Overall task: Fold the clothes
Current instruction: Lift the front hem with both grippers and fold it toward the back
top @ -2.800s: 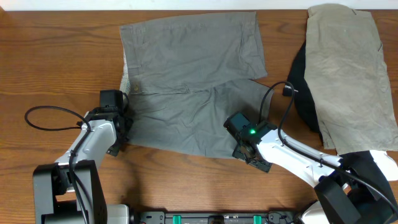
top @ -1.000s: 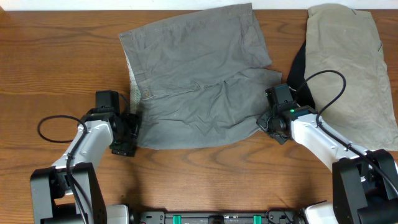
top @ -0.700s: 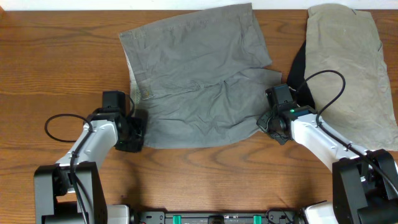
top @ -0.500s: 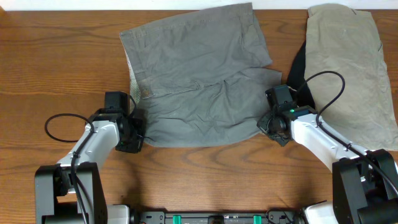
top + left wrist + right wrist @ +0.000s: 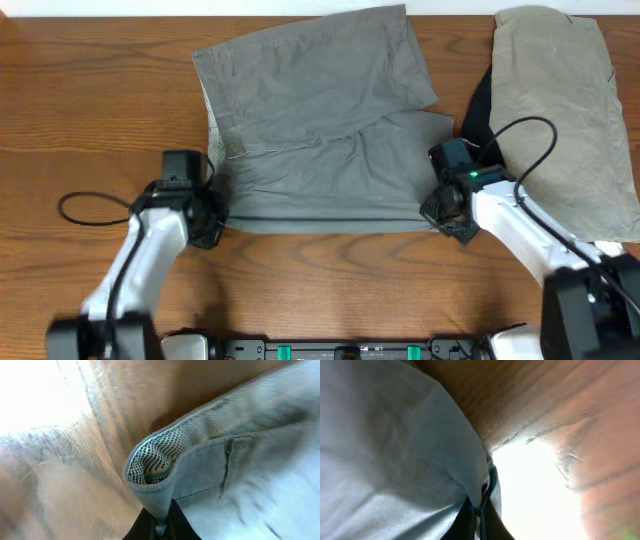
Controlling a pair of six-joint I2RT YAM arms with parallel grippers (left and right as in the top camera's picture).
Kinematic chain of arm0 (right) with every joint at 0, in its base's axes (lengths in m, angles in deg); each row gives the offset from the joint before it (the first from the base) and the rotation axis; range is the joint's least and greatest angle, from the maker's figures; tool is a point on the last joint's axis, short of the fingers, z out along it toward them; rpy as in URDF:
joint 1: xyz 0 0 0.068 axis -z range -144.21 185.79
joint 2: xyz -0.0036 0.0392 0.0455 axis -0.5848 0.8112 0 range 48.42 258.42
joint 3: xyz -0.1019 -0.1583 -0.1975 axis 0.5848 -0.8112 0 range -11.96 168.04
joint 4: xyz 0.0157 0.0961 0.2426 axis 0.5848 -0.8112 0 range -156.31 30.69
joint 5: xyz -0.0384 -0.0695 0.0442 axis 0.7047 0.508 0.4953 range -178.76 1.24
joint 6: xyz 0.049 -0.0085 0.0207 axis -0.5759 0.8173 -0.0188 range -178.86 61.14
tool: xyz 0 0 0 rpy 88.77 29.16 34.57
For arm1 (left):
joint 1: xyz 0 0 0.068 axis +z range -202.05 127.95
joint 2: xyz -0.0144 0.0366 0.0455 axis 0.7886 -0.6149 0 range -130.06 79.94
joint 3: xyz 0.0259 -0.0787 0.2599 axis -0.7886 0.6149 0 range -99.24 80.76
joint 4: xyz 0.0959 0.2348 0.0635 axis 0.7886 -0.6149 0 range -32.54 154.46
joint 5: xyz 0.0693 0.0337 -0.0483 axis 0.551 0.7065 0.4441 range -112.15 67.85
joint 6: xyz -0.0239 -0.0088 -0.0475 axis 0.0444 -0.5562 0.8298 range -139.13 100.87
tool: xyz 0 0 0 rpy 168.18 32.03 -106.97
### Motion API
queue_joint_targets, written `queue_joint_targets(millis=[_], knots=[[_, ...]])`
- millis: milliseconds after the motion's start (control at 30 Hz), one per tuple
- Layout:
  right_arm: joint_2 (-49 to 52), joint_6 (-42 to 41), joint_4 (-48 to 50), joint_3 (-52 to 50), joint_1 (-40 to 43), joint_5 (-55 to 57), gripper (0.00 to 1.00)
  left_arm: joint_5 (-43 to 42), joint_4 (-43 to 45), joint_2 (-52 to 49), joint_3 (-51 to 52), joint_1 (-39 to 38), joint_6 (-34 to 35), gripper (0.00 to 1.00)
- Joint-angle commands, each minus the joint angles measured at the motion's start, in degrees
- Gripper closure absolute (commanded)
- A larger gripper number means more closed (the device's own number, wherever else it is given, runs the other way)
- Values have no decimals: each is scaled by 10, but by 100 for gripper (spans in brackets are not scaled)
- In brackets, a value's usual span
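My left gripper (image 5: 160, 527) is clamped shut on the waistband (image 5: 150, 460) of the grey shorts (image 5: 320, 130). Its wrist camera shows the speckled lining curling up out of the fingers. My right gripper (image 5: 479, 510) is pinched closed on a fold of the same grey cloth at the leg-hem end. Each holds one near corner, and the near edge of the shorts runs straight and taut between them.

The shorts lie spread on the middle of the table (image 5: 90, 90), waist toward the left edge and legs toward the right, their far side close to the far edge. A khaki garment (image 5: 560, 110) lies at the far right corner over a black one (image 5: 480, 100) (neither is my job here), and the black one sits just beside the far leg.

I judge this to be the start of the first fold, with both corners gripped and nothing turned over yet. The next move calls for raising both hands evenly and carrying the near edge toward the far one, keeping the cloth taut and clear of the black garment.

The left arm (image 5: 150, 240) slants in from the near left, blurred. The right arm (image 5: 510, 225) reaches in from the near right corner, wrist low at the cloth.
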Motion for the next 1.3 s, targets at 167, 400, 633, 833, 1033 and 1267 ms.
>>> queue_joint_targets(millis=[167, 400, 633, 833, 1033, 1267], knots=[[-129, 14, -43, 36, 4, 72, 99, 53, -59, 217, 0, 6, -65, 94], [-235, 14, -95, 36, 4, 97, 99, 64, -124, 377, 0, 6, -86, 94], [-339, 14, -146, 39, 1, 100, 98, 66, -179, 485, -1, 6, -82, 94], [-400, 32, -163, 64, -2, 120, 99, 57, -198, 518, -4, 6, -81, 94], [-372, 94, -46, 68, -2, 122, 98, 118, -165, 516, -5, 6, -81, 94], [-238, 158, 140, 68, -2, 116, 99, 196, -49, 466, -5, 6, -81, 94]])
